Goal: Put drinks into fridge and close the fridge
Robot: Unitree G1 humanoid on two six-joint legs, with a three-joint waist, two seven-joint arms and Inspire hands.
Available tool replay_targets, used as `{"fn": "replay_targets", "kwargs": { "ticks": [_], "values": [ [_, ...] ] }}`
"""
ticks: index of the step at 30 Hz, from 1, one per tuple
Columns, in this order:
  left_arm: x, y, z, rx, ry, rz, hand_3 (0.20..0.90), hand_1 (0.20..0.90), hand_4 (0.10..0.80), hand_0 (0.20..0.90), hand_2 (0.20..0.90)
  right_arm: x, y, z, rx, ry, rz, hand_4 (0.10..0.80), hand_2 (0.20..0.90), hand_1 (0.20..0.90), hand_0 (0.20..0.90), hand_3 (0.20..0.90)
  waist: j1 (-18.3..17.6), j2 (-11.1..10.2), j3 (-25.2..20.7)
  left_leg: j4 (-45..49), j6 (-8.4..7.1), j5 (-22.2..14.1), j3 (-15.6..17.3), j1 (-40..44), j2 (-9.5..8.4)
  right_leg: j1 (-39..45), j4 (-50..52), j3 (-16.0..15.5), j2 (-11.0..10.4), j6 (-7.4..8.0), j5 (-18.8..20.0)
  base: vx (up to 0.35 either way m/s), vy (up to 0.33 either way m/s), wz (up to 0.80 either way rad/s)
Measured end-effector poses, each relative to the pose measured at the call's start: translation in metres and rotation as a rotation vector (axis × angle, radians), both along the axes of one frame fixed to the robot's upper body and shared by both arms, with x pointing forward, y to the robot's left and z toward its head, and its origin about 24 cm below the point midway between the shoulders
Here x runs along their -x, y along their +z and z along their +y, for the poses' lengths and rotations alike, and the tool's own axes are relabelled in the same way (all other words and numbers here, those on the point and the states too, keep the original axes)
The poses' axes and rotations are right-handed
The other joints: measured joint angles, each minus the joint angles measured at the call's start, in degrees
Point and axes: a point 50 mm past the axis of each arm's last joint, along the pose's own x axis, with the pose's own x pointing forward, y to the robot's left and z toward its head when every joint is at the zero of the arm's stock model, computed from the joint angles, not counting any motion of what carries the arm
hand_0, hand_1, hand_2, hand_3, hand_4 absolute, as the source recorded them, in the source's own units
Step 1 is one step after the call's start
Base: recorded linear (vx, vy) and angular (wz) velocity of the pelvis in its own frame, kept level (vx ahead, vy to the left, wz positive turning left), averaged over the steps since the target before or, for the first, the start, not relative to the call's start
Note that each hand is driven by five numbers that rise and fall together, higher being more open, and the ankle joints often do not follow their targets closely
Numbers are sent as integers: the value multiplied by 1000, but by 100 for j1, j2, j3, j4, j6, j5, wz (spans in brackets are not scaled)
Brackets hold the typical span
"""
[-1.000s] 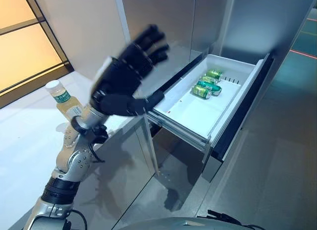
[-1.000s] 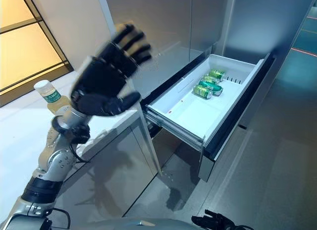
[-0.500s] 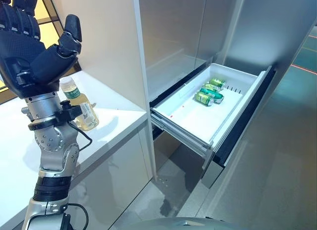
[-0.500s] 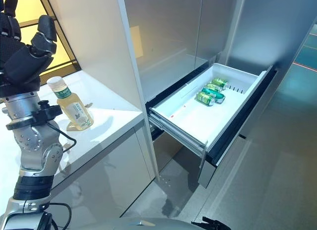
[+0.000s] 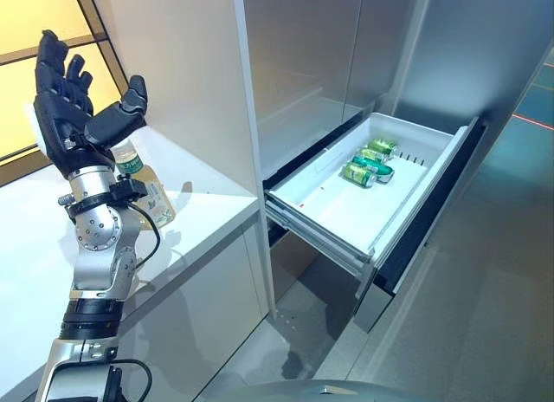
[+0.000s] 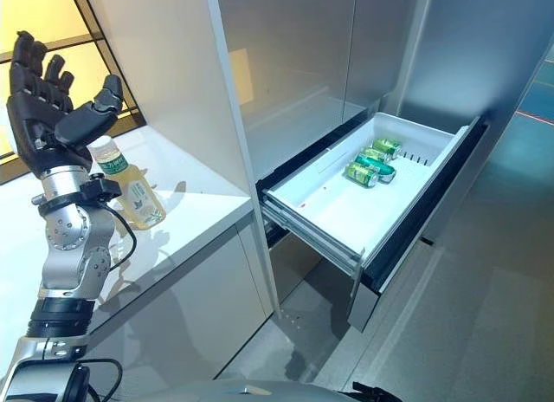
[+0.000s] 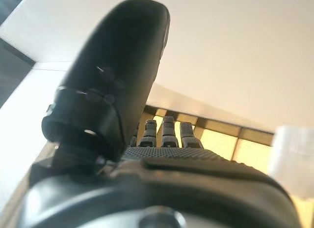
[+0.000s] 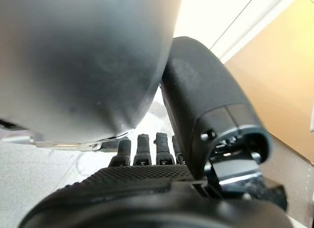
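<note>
A bottle (image 5: 144, 192) with a white cap, a green label and pale yellow drink stands on the white counter (image 5: 208, 203). My left hand (image 5: 71, 116) is raised just in front of the bottle and above it, open with fingers spread, holding nothing. In the left wrist view the hand (image 7: 171, 164) has straight fingers and the bottle's cap (image 7: 294, 161) shows beside it. Green cans (image 5: 368, 161) lie at the far end of the open white fridge drawer (image 5: 333, 213). My right hand (image 8: 137, 181) is open and empty in its wrist view.
The fridge's tall grey front (image 5: 303, 64) rises behind the drawer. The drawer's dark front panel (image 5: 428, 207) juts out over the grey floor (image 5: 485, 315). A white wall panel (image 5: 173, 64) borders the counter, with an orange window (image 5: 26, 64) on the left.
My left hand has swung from over the drawer's near edge back to the left and now stands higher, by the bottle. The camera has shifted too.
</note>
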Motion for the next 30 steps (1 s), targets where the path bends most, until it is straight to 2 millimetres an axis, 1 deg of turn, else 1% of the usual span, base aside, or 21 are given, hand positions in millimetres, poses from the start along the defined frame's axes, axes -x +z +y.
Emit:
{"fn": "replay_targets", "kwargs": {
  "ticks": [4, 11, 16, 18, 22, 30],
  "values": [
    [-1, -5, -4, -32, -46, 32, 900, 900, 800, 900, 900, -1, 0, 0, 0, 1, 0, 800, 900, 900, 900, 900, 73, -9, 91, -1, -10, 16, -44, 12, 0, 41, 0, -37, 2, 0, 0, 4, 11, 4],
    [2, -12, -5, -113, -25, 76, 900, 900, 800, 900, 900, -6, 1, -1, 4, 22, -1, 800, 900, 900, 900, 900, 99, 10, 180, -3, -25, 37, -159, -24, -3, 55, -1, -156, 1, 0, -2, 0, 7, 9],
    [6, -31, -1, -114, -5, 175, 900, 900, 800, 900, 900, -10, 1, -1, 1, 29, -4, 800, 900, 900, 900, 900, 140, 18, 220, -2, -26, 48, -176, -30, -3, 56, -1, -172, 2, -1, -2, 0, 1, 1],
    [8, -44, 3, -146, 36, 239, 900, 900, 800, 900, 900, -11, 1, 0, -1, 36, -3, 800, 900, 900, 900, 900, 141, 11, 232, -2, -29, 54, -178, -29, -3, 56, -1, -174, 2, -1, -2, 0, 0, 0],
    [8, -57, 10, -162, 103, 297, 900, 900, 800, 900, 900, -12, 1, 0, -4, 40, 1, 800, 900, 900, 900, 900, 158, -10, 249, -2, -32, 58, -189, -29, -3, 56, -1, -186, 2, -1, -2, 0, 0, 0],
    [8, -60, 9, -145, 110, 301, 900, 900, 800, 900, 900, -12, 2, 1, -10, 30, -2, 800, 900, 900, 900, 900, 162, -39, 299, -2, -32, 62, -188, -29, -4, 61, 0, -185, 2, -1, -2, 0, 0, 0]
  ]
}}
